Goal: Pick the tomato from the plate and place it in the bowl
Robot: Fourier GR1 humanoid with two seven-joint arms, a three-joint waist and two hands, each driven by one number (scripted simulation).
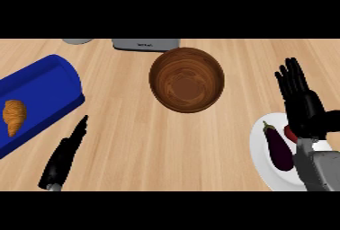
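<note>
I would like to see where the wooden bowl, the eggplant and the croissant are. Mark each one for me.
wooden bowl (186, 80): head view, on the inside bottom of the bowl.
eggplant (279, 150): head view, on the middle of its dark body.
croissant (14, 116): head view, on its thick middle part.

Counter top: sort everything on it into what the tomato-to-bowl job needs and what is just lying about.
Needed:
- tomato, mostly hidden under the right hand
- white plate
- wooden bowl

Lying about:
- eggplant on the plate
- croissant on the blue tray
- grey items at the far edge
- left hand, resting
</note>
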